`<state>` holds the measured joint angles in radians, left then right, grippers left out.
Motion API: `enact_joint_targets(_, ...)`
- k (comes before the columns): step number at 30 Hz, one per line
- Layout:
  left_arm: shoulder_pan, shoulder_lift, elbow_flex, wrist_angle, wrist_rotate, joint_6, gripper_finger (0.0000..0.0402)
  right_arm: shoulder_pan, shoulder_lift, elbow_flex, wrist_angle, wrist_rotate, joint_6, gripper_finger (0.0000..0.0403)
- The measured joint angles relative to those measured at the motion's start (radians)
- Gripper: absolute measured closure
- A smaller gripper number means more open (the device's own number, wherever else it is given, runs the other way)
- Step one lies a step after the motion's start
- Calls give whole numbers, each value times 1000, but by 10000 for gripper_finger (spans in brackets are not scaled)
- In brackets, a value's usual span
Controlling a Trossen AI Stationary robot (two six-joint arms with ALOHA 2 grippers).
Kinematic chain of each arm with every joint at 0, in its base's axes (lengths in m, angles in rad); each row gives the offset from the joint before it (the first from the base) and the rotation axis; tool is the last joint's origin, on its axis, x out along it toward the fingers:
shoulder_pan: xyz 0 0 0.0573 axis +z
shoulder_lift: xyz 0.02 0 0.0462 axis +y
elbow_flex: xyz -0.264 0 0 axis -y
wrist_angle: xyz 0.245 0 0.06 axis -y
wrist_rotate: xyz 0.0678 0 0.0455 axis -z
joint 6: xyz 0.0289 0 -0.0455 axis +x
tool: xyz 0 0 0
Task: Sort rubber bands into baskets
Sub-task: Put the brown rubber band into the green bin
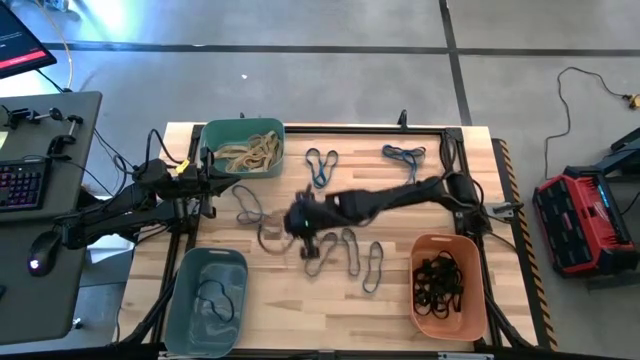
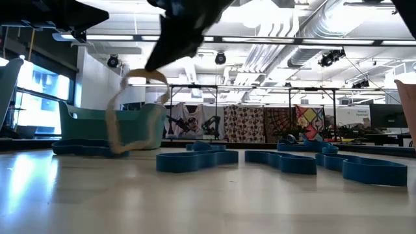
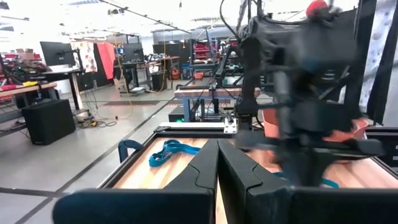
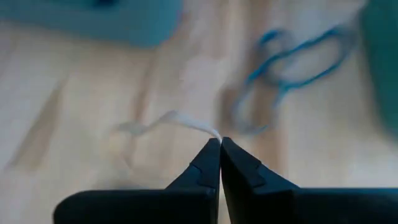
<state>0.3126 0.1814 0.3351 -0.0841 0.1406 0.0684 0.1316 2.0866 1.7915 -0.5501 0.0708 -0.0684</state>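
Observation:
My right gripper (image 1: 290,224) reaches over the middle of the table and is shut on a tan rubber band (image 2: 119,110), which shows as a thin pale strip (image 4: 163,120) in the right wrist view. The teal-green basket (image 1: 242,130) at the far edge holds tan bands. A dark band lies in the grey-blue basket (image 1: 207,262) at the near left. Black bands fill the orange basket (image 1: 448,243) at the near right. Blue and dark rubber bands (image 1: 352,252) lie loose on the wood. My left gripper (image 3: 217,149) is shut on nothing and waits at the table's left edge. My right gripper pinches the tan band at one spot of its loop (image 4: 214,133) between its two fingertips (image 4: 208,155). The fingers slant down from the table's right side. The loop hangs slack below them (image 2: 117,140); whether its lower end touches the table I cannot tell.
Blue bands (image 1: 320,165) (image 1: 403,153) lie near the far edge and a dark one (image 1: 248,206) left of centre. In the low view, blue bands (image 2: 195,158) lie flat on the wood. A desk with a keyboard (image 1: 22,185) stands left of the table.

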Motion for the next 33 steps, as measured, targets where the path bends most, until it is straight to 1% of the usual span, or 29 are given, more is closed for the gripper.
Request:
enact_joint_targets(3,0,0,0,0,0,-4,402,-49,0,8,107,7,-39,402)
enact_joint_targets(11,0,0,0,0,0,-4,402,-173,0,8,336,15,-45,403)
enact_joint_targets(18,0,0,0,0,1,-4,402,-266,0,8,423,15,-36,403)
enact_joint_targets(22,0,0,0,0,1,1,402,-304,0,18,478,-16,-34,403)
enact_joint_targets(26,0,0,0,1,2,3,402,-329,37,112,440,-23,-43,403)
enact_joint_targets(33,0,0,0,0,3,4,401,-368,185,382,297,-37,-71,403)
